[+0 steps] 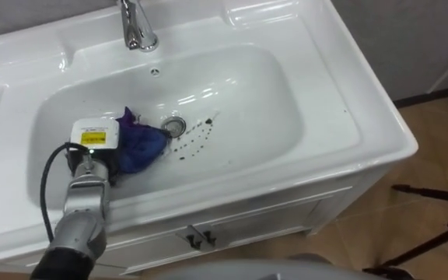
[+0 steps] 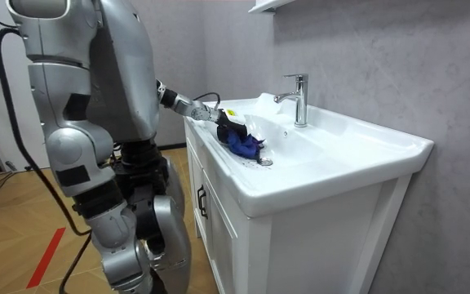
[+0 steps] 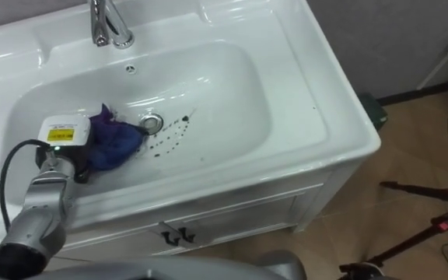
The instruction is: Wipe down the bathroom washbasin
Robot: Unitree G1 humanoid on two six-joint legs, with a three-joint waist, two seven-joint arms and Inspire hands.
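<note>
Basin (image 1: pixel 286 117) is sitting hard and slick around the left hand (image 1: pixel 99 155), whose fingers are hiding in a blue cloth (image 1: pixel 142 148) bunched just ahead of it, so I cannot tell their grip. The cloth is looking soft and light, probably best pinned at its bunched middle. Dark specks (image 1: pixel 193 144) are lying just beyond it.

Left hand (image 1: pixel 92 146) front buried in cloth (image 1: pixel 141 147)

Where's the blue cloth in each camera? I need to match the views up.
Left eye view: blue cloth on the floor of the basin, just left of the drain.
Right eye view: lower left, again beside the drain's left side.
Room view: centre, in the basin, on the room view's left of the drain.
Shared landmark: the drain.
</note>
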